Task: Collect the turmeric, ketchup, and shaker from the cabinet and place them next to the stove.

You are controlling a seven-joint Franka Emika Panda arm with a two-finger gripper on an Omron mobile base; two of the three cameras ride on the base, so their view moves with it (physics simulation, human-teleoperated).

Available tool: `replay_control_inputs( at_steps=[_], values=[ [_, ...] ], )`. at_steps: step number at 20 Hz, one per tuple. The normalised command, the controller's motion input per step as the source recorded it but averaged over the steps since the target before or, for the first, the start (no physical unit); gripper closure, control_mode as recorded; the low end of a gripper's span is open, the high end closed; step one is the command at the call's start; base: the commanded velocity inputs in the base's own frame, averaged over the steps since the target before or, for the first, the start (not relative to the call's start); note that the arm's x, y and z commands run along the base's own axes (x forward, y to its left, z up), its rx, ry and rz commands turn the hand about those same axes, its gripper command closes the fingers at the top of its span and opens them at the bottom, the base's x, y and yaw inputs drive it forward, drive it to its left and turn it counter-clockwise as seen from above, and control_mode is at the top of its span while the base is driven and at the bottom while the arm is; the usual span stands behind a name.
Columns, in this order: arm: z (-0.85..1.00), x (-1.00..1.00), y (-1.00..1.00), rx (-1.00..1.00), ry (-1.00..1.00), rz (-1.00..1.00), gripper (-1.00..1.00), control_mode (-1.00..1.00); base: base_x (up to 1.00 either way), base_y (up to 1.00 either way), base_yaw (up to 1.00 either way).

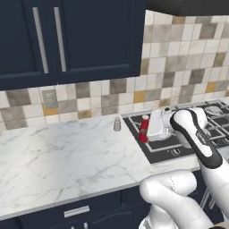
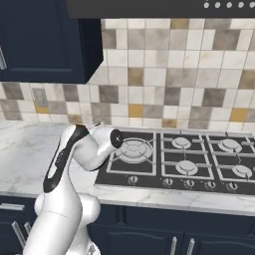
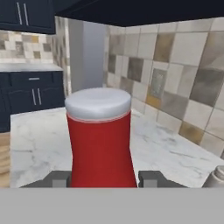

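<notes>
The ketchup (image 1: 143, 134), a red bottle with a white cap, stands upright between my fingers at the left edge of the stove (image 1: 179, 150). My gripper (image 1: 146, 127) is shut on it from the stove side. In the hand view the ketchup (image 3: 100, 140) fills the gap of the gripper (image 3: 105, 178), with one dark fingertip (image 3: 59, 178) on each side. The shaker (image 1: 117, 124), small and pale grey, stands on the counter just left of the stove, and also shows as the shaker (image 3: 216, 177) low at the right. The cabinet (image 1: 67, 36) has its doors closed. The turmeric is out of view.
A white marble counter (image 1: 58, 156) stretches left of the black stove (image 2: 179, 159). A tiled backsplash (image 1: 179, 67) runs behind both. A range hood (image 2: 164, 7) hangs over the burners. Navy base cabinets (image 1: 76, 212) sit below the counter edge.
</notes>
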Motion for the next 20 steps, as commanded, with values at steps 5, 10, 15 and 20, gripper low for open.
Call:
replay_control_inputs(
  at_steps=[5, 10, 15, 20],
  values=[
    [-0.36, 0.59, -0.08, 0.04, 0.00, 0.21, 1.00, -1.00, 0.00, 0.00, 0.00],
    [-0.28, 0.61, -0.01, 0.02, 0.00, 0.18, 1.00, -1.00, 0.00, 0.00, 0.00],
    [-0.18, 0.57, -0.02, 0.01, 0.00, 0.15, 1.00, -1.00, 0.00, 0.00, 0.00],
    [-0.40, 0.42, 0.01, 0.00, 0.00, 0.11, 1.00, -1.00, 0.00, 0.00, 0.00]
  ],
)
